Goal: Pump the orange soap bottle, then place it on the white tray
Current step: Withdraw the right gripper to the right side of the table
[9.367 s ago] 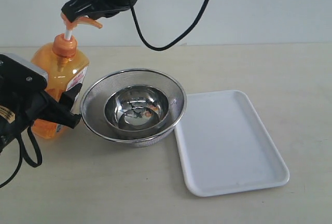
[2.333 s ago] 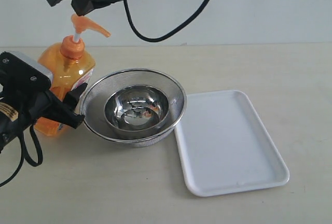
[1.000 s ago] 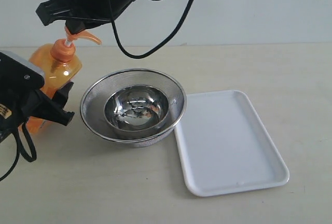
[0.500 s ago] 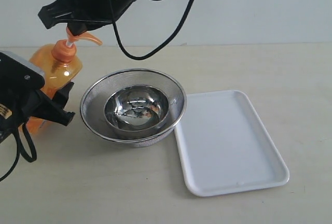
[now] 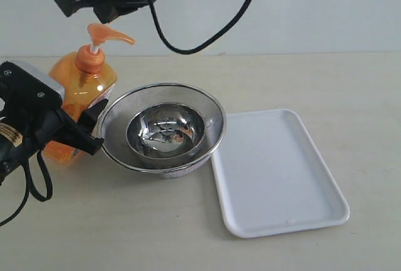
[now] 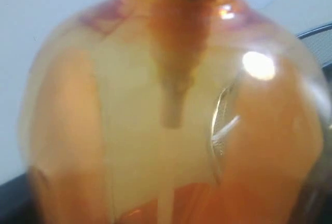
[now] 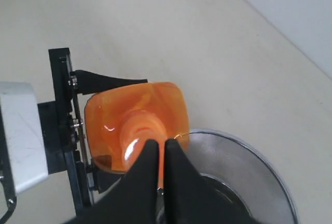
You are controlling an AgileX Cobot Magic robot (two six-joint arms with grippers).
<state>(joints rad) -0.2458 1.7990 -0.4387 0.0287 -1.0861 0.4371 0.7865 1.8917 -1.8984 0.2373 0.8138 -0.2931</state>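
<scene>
The orange soap bottle (image 5: 80,98) stands at the left, just beside the mesh bowl, its orange pump head (image 5: 106,32) raised on the white stem. My left gripper (image 5: 91,128) is shut on the bottle's body, one finger (image 7: 106,81) on each side. Seen from the left wrist, the bottle (image 6: 171,105) fills the whole view, blurred. My right gripper (image 5: 103,12) hangs a little above the pump head, apart from it, shut and holding nothing. From the right wrist, its tips (image 7: 161,146) sit over the bottle's top (image 7: 137,125). The white tray (image 5: 282,170) lies bare at the right.
A round steel mesh bowl (image 5: 116,134) with a smaller steel bowl (image 5: 166,130) inside it sits between the bottle and the tray, touching the tray's left rim. Black cables hang from both arms. A pale wall stands behind the table.
Half a second ago my right gripper was pressing the pump head down with the bottle leaning right. It has since lifted off, the pump has sprung up, and the bottle has moved back right.
</scene>
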